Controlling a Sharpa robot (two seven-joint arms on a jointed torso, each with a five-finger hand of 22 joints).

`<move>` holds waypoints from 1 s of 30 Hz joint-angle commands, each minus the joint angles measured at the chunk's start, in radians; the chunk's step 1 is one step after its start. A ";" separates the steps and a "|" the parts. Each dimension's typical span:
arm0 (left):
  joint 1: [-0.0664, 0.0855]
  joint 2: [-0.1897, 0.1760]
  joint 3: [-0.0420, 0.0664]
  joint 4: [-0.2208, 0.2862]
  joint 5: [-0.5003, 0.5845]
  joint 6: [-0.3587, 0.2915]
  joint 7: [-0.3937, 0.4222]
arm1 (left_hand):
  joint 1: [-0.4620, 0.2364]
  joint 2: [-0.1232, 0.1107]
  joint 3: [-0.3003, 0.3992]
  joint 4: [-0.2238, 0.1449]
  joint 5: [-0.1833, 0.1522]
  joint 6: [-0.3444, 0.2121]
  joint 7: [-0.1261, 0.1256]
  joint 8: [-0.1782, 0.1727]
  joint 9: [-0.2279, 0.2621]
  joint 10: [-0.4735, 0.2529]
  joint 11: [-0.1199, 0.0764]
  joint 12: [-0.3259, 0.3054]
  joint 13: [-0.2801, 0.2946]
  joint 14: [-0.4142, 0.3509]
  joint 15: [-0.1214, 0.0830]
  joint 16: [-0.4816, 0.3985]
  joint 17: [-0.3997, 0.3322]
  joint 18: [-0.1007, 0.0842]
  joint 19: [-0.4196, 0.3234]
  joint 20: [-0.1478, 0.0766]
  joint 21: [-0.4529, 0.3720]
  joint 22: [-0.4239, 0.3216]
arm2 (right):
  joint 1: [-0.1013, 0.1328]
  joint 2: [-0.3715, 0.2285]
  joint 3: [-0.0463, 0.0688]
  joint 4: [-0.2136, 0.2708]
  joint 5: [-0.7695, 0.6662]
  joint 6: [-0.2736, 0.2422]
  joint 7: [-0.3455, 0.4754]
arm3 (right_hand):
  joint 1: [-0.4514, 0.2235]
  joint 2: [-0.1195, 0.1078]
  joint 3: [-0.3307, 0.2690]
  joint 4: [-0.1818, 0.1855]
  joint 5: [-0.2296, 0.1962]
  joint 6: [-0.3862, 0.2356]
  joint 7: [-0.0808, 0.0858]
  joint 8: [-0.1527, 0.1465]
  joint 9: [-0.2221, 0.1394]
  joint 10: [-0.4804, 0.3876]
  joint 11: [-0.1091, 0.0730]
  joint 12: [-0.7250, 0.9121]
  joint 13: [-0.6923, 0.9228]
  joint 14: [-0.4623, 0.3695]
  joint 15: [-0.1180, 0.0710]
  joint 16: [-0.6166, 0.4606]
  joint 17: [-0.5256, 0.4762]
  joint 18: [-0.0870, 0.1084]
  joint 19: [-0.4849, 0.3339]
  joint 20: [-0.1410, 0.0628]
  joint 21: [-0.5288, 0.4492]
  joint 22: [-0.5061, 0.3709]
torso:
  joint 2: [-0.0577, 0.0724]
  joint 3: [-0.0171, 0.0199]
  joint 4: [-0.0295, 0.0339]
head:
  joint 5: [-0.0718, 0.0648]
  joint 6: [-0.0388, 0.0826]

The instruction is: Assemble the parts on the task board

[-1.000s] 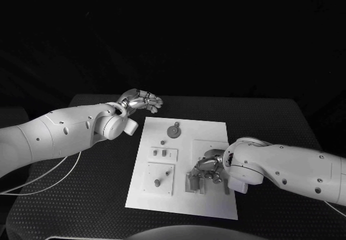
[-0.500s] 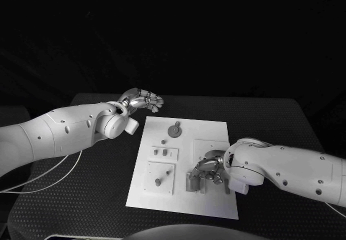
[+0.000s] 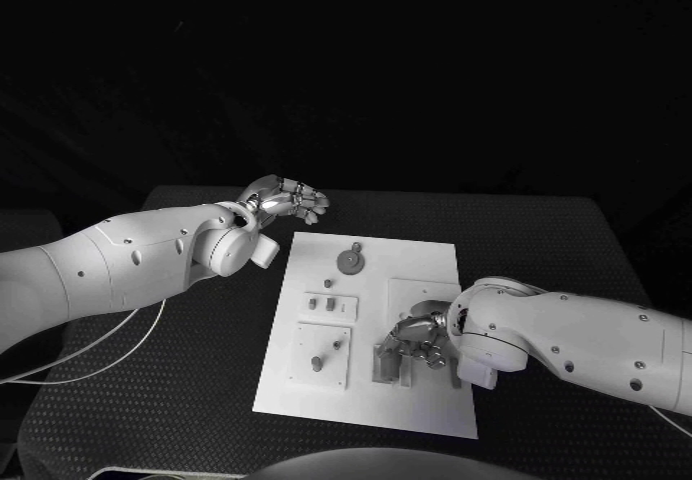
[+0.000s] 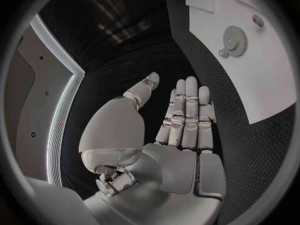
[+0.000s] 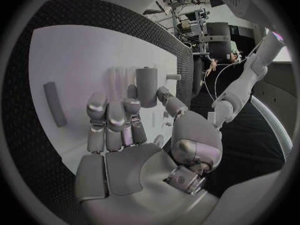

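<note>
The white task board (image 3: 418, 260) lies in the middle of the black table. My right hand (image 3: 415, 338) is low over the board's near right part, by a grey block (image 3: 385, 367). In the right wrist view this hand (image 5: 125, 130) pinches an upright grey cylinder (image 5: 147, 86) between thumb and fingertips, just over the board (image 5: 75, 60). A grey bar (image 5: 54, 104) lies flat beside it. My left hand (image 3: 284, 200) hangs raised off the board's far left corner; its fingers (image 4: 186, 112) are straight with nothing in them. A grey gear (image 3: 349, 262) sits on the board's far part.
Two small plates with grey pieces (image 3: 329, 305) (image 3: 320, 355) sit on the board's left half. The gear (image 4: 235, 39) and a small peg (image 4: 257, 20) appear in the left wrist view. A white cable (image 3: 87, 365) trails over the table's left side.
</note>
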 commanded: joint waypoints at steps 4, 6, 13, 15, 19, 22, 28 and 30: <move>0.001 0.001 0.000 0.003 0.004 0.007 0.006 | -0.003 -0.005 0.000 0.007 -0.004 -0.007 -0.003 0.004 -0.001 -0.007 -0.001 0.000 0.001 0.004 0.000 -0.007 0.002 -0.003 0.000 0.004 -0.006 0.001 | -0.003 0.004 0.000 0.003 -0.020 0.029 0.006 | -0.020 -0.034 -0.019 0.009 -0.002 -0.004 0.003 -0.006 0.000 -0.004 0.000 -0.007 0.005 -0.006 -0.009 -0.012 -0.004 0.070 -0.009 -0.005 0.004 -0.002 | 0.000 0.0000 0.0001 | 0.001 -0.001; 0.001 0.001 0.000 0.003 0.004 0.007 0.006 | -0.003 -0.005 0.000 0.007 -0.004 -0.007 -0.003 0.004 -0.001 -0.007 -0.001 0.000 0.001 0.004 0.000 -0.007 0.002 -0.003 0.000 0.004 -0.006 0.002 | -0.003 0.005 0.000 0.003 -0.025 0.036 0.006 | -0.027 -0.045 -0.030 0.006 -0.002 -0.007 0.003 -0.007 0.000 -0.006 0.001 -0.008 0.007 -0.009 -0.009 -0.014 -0.005 0.070 -0.010 -0.006 0.004 -0.002 | 0.000 -0.0003 0.0003 | 0.000 -0.001; 0.001 0.001 0.000 0.002 0.004 0.008 0.006 | -0.003 -0.005 0.001 0.007 -0.004 -0.007 -0.003 0.004 -0.001 -0.007 -0.001 0.000 0.001 0.004 0.000 -0.007 0.003 -0.003 0.000 0.004 -0.006 0.002 | -0.004 0.004 0.000 0.003 -0.044 0.042 0.005 | -0.017 -0.044 -0.046 -0.011 -0.002 -0.012 0.004 -0.008 0.002 -0.011 0.002 -0.011 0.012 -0.015 -0.009 -0.021 -0.007 0.070 -0.014 -0.009 0.004 -0.002 | 0.000 -0.0006 -0.0006 | 0.001 -0.003; 0.001 0.001 0.000 0.003 0.004 0.007 0.007 | -0.003 -0.005 0.001 0.007 -0.004 -0.007 -0.003 0.004 -0.002 -0.008 -0.001 0.000 0.001 0.004 0.000 -0.008 0.003 -0.003 0.000 0.004 -0.006 0.002 | -0.004 0.004 0.000 0.003 -0.046 0.044 0.005 | -0.009 -0.040 -0.046 -0.017 -0.002 -0.012 0.004 -0.008 0.003 -0.011 0.002 -0.011 0.014 -0.014 -0.009 -0.022 -0.005 0.070 -0.015 -0.010 0.004 -0.002 | 0.000 -0.0006 -0.0005 | 0.001 -0.004; 0.001 0.001 0.000 0.002 0.004 0.006 0.007 | -0.002 -0.005 0.001 0.007 -0.004 -0.007 -0.003 0.004 -0.002 -0.008 -0.001 0.000 0.001 0.004 0.000 -0.008 0.003 -0.003 0.000 0.004 -0.006 0.002 | -0.004 0.003 0.000 0.004 -0.052 0.042 0.005 | -0.001 -0.039 -0.048 -0.021 -0.002 -0.013 0.004 -0.008 0.004 -0.011 0.002 -0.011 0.015 -0.014 -0.008 -0.023 -0.003 0.070 -0.015 -0.011 0.004 -0.002 | 0.000 -0.0003 0.0002 | 0.002 -0.004; 0.001 0.001 0.000 0.002 0.004 0.006 0.007 | -0.002 -0.005 0.001 0.007 -0.004 -0.007 -0.003 0.004 -0.002 -0.008 -0.001 0.000 0.001 0.004 0.000 -0.008 0.003 -0.003 0.000 0.004 -0.007 0.002 | -0.004 0.001 0.000 0.004 -0.057 0.037 0.005 | -0.001 -0.041 -0.052 -0.021 -0.002 -0.014 0.005 -0.008 0.004 -0.012 0.002 -0.012 0.016 -0.016 -0.008 -0.025 -0.005 0.070 -0.016 -0.011 0.004 -0.002 | 0.000 -0.0004 -0.0002 | 0.002 -0.004; 0.001 0.001 0.000 0.001 0.004 0.007 0.007 | -0.002 -0.005 0.001 0.007 -0.004 -0.007 -0.003 0.004 -0.002 -0.008 -0.001 0.000 0.001 0.004 0.000 -0.009 0.004 -0.003 0.000 0.004 -0.007 0.002 | -0.005 -0.007 0.000 0.010 -0.066 0.022 0.012 | -0.012 -0.049 -0.061 -0.014 -0.002 -0.015 0.005 -0.009 0.005 -0.013 0.003 -0.014 0.018 -0.018 -0.007 -0.029 -0.006 0.070 -0.018 -0.010 0.002 -0.004 | 0.000 -0.0001 0.0000 | 0.001 -0.004; 0.001 0.001 0.000 -0.001 0.004 0.007 0.007 | -0.002 -0.005 0.001 0.007 -0.004 -0.007 -0.003 0.004 -0.002 -0.008 -0.001 0.000 0.001 0.004 0.000 -0.009 0.004 -0.003 0.000 0.004 -0.007 0.003 | -0.005 -0.017 0.000 0.017 -0.065 0.018 0.023 | -0.012 -0.051 -0.062 -0.013 -0.002 -0.015 0.005 -0.009 0.005 -0.013 0.003 -0.014 0.018 -0.018 -0.007 -0.030 -0.005 0.070 -0.018 -0.010 0.002 -0.004 | 0.000 0.0006 0.0002 | 0.002 -0.002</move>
